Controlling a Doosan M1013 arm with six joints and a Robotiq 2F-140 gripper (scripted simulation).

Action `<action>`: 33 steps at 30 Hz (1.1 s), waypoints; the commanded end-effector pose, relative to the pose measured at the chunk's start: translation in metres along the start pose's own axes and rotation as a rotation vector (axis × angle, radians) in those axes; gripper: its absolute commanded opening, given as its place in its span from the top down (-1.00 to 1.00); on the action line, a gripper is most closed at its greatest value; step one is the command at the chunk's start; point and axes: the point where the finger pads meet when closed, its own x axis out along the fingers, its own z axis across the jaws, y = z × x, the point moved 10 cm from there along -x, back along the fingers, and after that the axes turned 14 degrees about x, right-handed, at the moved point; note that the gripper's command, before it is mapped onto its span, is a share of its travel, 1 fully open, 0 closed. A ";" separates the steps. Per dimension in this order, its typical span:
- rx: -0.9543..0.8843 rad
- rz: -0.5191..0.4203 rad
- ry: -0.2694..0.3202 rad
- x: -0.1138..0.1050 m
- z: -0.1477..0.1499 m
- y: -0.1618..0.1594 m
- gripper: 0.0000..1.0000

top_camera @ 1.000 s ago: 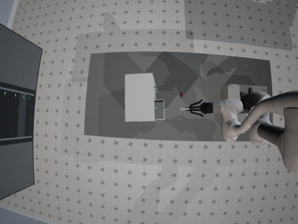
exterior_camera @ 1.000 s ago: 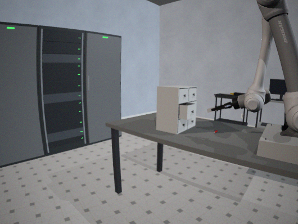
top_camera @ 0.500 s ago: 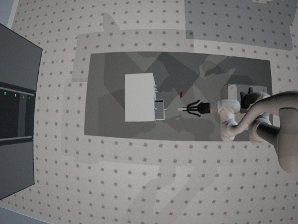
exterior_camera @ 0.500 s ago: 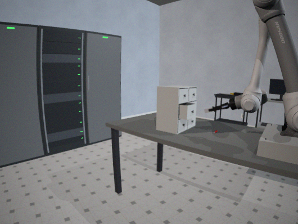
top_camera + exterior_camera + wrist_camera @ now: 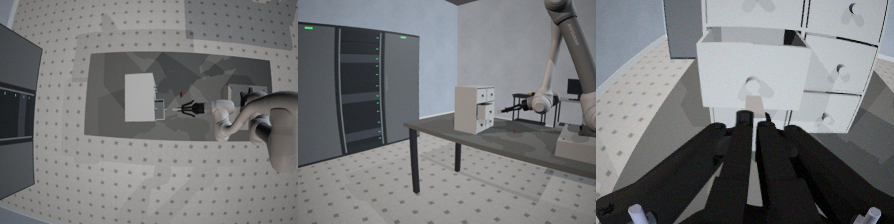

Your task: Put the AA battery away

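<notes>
The small white chest (image 5: 139, 97) stands on the grey table, also in the side view (image 5: 473, 108). Its drawer in the middle row, left column as the wrist view shows it, (image 5: 754, 72) is pulled out a short way (image 5: 159, 110) (image 5: 486, 110); the other drawers are pushed in. I cannot see into the open drawer. The AA battery (image 5: 181, 94) is a small red thing lying on the table in front of the chest (image 5: 514, 131). My gripper (image 5: 172, 109) (image 5: 500, 111) (image 5: 752, 107) is shut and empty, level with the open drawer's knob and a small gap in front of it.
The robot's pale base block (image 5: 247, 97) (image 5: 574, 143) sits at the table's end opposite the chest. Dark server cabinets (image 5: 354, 90) stand against the wall beyond the table. A black desk stands in the far corner.
</notes>
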 end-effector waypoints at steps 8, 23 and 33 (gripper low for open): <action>0.000 0.000 0.000 0.006 0.000 0.000 1.00; 0.000 0.000 0.000 0.006 0.000 0.000 1.00; 0.000 0.000 0.000 0.007 0.000 0.000 1.00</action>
